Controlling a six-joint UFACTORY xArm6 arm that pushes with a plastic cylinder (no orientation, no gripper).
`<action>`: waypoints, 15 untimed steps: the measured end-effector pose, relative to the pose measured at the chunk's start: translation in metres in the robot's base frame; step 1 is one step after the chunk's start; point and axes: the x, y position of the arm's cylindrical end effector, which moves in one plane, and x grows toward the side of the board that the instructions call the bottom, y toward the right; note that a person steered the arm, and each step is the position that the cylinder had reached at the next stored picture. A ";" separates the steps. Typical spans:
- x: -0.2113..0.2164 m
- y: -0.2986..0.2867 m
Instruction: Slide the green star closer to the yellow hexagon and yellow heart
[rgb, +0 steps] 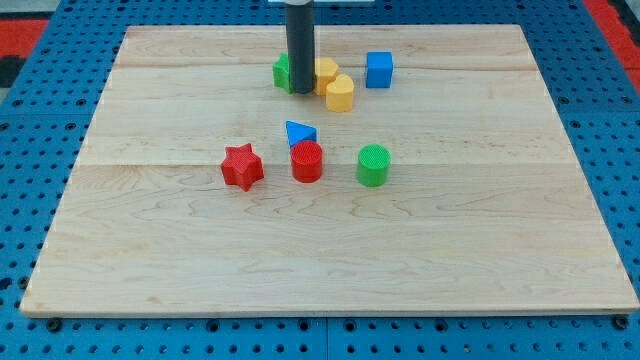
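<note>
Rod (300, 40) is standing upright near the view's top of the wooden tabletop (480, 250), and it is serving as the landmark here; there is no pincer on this arm, so no spread or pressed state is showing, only my tip (301, 91) resting at the rod's lower end. The green star (283, 72) is sitting just to the view's left of the rod, touching or nearly touching it, with the rod hiding part of the star, so its shape is only partly showing. Just to the rod's right, one yellow block (326, 71) is peeking out beside it, and a second yellow block (340, 93) is lying a little lower and further right, touching the first; which is the hexagon and which the heart I cannot tell. Further to the rod's right, the blue cube (379, 69) is standing apart from the yellow pair. Below the rod, towards the view's bottom, the blue triangle (300, 132) is sitting against the red cylinder (307, 161), with the red star (242, 166) lying below and left of the rod and the green cylinder (373, 165) below and right.
</note>
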 end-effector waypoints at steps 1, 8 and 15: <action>-0.003 0.000; -0.076 -0.156; -0.072 -0.037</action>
